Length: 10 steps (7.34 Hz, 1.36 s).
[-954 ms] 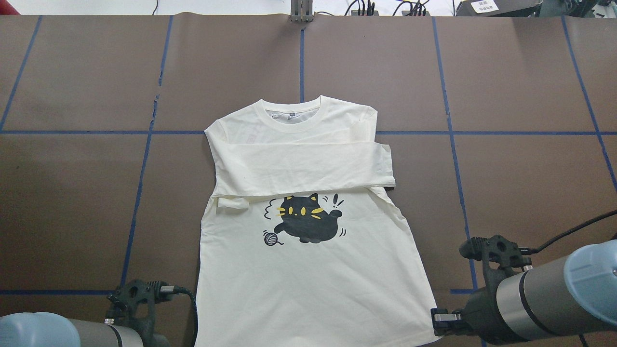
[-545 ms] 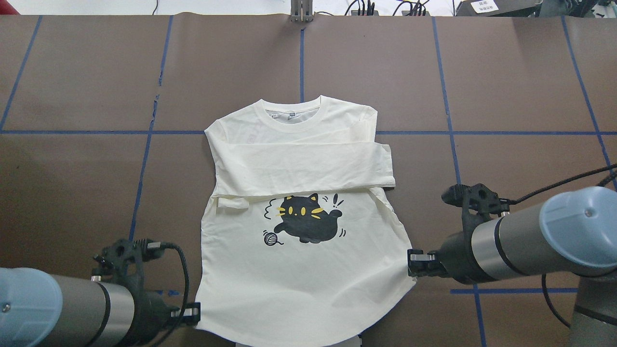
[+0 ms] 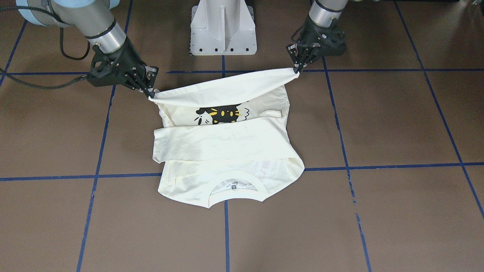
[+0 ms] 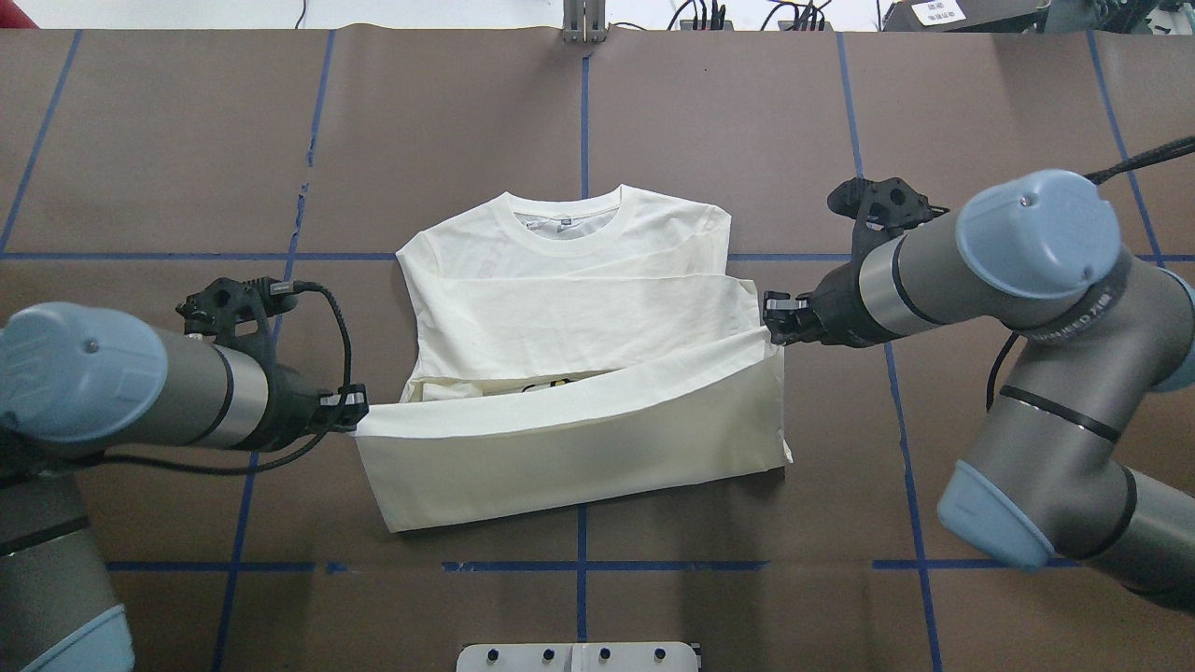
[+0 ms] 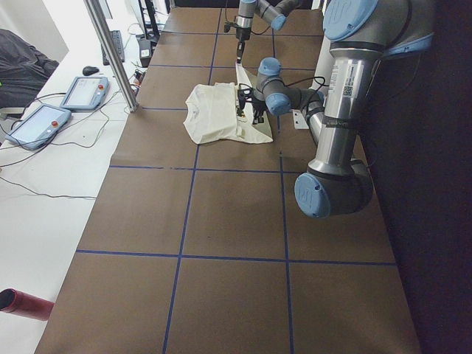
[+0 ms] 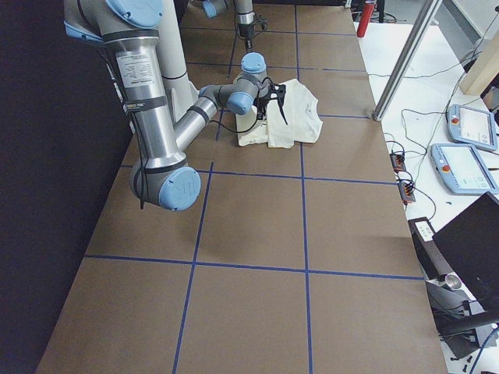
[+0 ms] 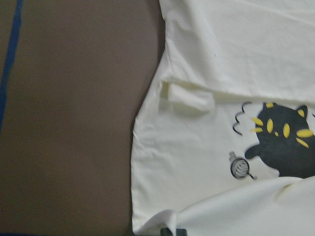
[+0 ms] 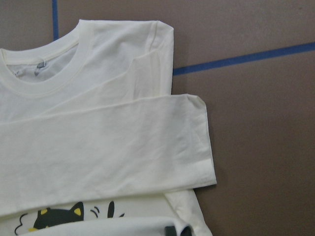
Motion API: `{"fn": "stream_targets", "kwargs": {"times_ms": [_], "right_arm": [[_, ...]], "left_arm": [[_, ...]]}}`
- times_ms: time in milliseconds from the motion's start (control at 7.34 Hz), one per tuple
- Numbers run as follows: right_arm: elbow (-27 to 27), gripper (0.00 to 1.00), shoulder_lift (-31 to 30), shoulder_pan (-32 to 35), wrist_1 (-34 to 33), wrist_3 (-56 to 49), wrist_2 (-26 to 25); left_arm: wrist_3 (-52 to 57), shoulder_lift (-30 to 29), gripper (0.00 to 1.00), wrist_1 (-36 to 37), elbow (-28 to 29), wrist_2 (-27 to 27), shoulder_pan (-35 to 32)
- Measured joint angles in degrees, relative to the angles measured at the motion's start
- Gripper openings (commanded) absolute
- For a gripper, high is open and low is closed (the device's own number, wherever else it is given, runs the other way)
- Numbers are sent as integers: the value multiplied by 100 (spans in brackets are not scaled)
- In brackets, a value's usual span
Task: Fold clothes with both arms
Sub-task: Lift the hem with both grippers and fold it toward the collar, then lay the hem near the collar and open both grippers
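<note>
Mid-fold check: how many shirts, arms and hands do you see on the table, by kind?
Shirt: 1
Arms: 2 (left arm, right arm)
Hands: 2 (left hand, right hand), each shut on the shirt's hem
Total: 5

The T-shirt (image 4: 579, 308) is soft matt cloth, the table (image 4: 747, 140) smooth and matt.
</note>
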Motion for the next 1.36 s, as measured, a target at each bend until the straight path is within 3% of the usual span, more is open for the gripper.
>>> {"fn": "stream_targets", "kwargs": {"times_ms": [273, 681, 1090, 1363], "right_arm": [[-590, 0, 371, 301, 11, -115, -4], [-1176, 0, 689, 609, 14, -259, -3], [-2457, 0, 1595, 827, 27, -332, -9], [-2920, 0, 1970, 882, 32, -338, -22]], "left_arm": [[121, -448, 0, -17, 666, -90, -495], [376, -568, 0, -11, 985, -323, -943], [573, -1221, 0, -318, 2192, -325, -1339], [572, -1442, 0, -644, 2658, -318, -1424]]}}
